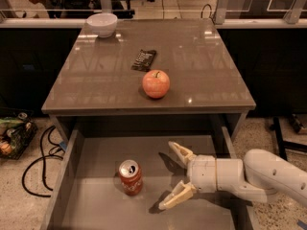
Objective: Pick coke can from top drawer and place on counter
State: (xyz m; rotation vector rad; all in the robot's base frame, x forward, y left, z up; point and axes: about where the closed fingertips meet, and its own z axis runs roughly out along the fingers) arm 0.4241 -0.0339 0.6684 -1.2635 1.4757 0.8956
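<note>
Broadly, the counter fills the upper view: a glossy grey-brown slab with a thick front edge, reflecting the lights. Below it, toward 6 o'clock, the top drawer stands pulled out, a shallow grey box with a flat matte floor and low walls. The white arm reaches in from 4 o'clock, and its gripper hangs low over the drawer floor with the two tan fingers spread wide apart, holding nothing.

A white bowl sits at the counter's 11 o'clock corner. A round red-orange apple sits toward its 6 o'clock edge, with a dark flat packet just beyond.

The coke can stands upright on the drawer floor at 9 o'clock of the gripper, near but apart. It is likely light, thin-walled and smooth, so it could dent or slip. A moderate pinch across mid-height looks best.
</note>
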